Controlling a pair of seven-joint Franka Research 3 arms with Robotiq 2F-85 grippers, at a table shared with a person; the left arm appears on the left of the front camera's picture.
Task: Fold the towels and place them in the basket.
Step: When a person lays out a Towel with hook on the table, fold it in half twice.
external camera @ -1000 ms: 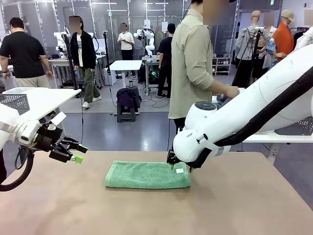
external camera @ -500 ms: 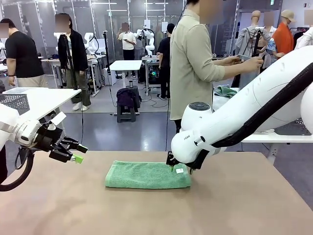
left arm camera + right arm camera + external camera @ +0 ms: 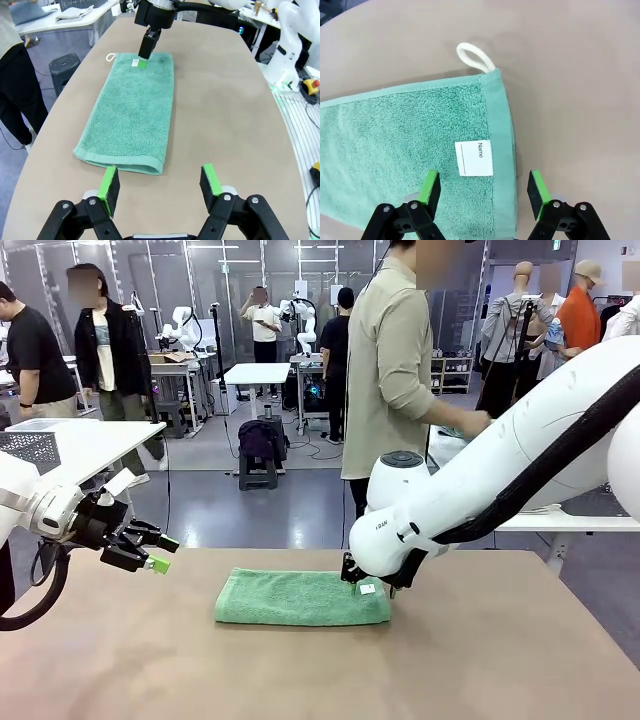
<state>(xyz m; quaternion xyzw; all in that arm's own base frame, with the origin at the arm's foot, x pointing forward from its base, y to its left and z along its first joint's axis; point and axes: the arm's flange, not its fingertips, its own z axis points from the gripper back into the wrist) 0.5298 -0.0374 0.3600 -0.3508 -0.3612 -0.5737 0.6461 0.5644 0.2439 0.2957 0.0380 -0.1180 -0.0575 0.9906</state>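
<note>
Right arm (image 3: pixel 480 480) edged down; jaws spread over mint towel (image 3: pixel 300 598) corner.

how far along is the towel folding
Done: the green towel lies as a long strip on the table, apparently folded once. In hand: the right gripper is open over its label corner; the left gripper is open, holding nothing. Left: more folding and putting it away.
</note>
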